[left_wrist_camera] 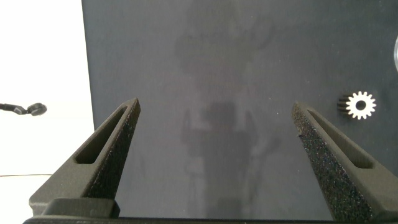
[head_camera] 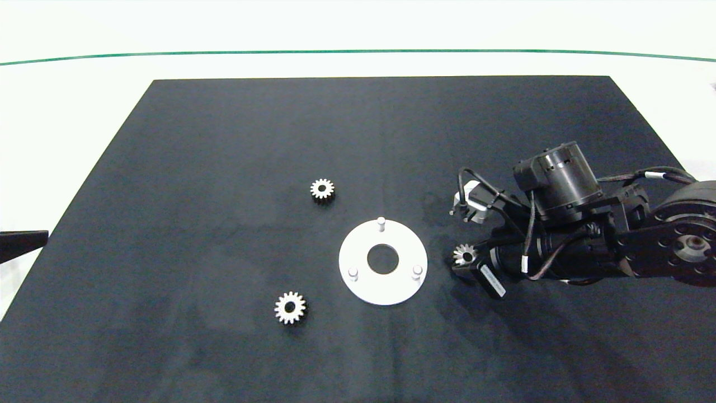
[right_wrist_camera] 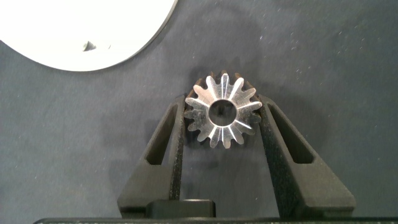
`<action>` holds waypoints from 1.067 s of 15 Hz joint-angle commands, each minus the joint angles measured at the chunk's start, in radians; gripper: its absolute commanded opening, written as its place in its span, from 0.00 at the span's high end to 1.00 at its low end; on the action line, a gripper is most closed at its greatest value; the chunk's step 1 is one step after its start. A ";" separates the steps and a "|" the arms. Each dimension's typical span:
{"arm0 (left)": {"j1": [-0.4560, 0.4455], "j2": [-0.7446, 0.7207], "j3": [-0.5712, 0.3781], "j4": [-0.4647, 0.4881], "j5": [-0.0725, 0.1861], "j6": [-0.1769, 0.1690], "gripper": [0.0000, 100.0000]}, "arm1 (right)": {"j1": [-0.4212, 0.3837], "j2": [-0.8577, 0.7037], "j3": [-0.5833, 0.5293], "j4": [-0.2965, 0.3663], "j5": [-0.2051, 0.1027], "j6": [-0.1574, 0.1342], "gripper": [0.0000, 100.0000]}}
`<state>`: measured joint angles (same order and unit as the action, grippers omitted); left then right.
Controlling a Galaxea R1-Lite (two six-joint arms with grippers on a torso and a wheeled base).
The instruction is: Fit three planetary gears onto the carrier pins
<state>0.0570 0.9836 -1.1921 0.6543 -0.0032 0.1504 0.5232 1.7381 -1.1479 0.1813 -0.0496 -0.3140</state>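
The disc [head_camera: 358,280] with three carrier pins [head_camera: 381,223] lies mid-table [head_camera: 224,140]. Two planetary gears lie left of it: one [head_camera: 322,190] behind, one [head_camera: 290,307] nearer. A third gear [head_camera: 464,255] sits just right, between the right gripper [head_camera: 463,263] fingers.

My right gripper [right_wrist_camera: 222,115] has its two grey fingers [right_wrist_camera: 176,140] pressed against opposite sides of a silvery planetary gear [right_wrist_camera: 222,111], whose round centre hole faces the camera. The gear sits over the dark bench [right_wrist_camera: 336,56]. The curved edge of the white disc [right_wrist_camera: 87,31] is near the gear, apart from it.
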 commanded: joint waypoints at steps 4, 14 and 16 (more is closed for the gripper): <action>0.000 -0.014 -0.001 0.004 0.000 0.001 0.00 | 0.017 -0.104 0.016 0.009 -0.004 -0.005 1.00; -0.037 -0.040 0.008 0.008 -0.008 0.012 0.00 | 0.067 -0.184 0.016 0.009 -0.096 -0.034 1.00; -0.037 -0.042 0.008 0.008 -0.008 0.012 0.00 | 0.067 -0.184 0.014 0.007 -0.095 -0.031 1.00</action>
<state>0.0211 0.9438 -1.1843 0.6594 -0.0104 0.1621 0.5898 1.5596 -1.1334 0.1879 -0.1436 -0.3434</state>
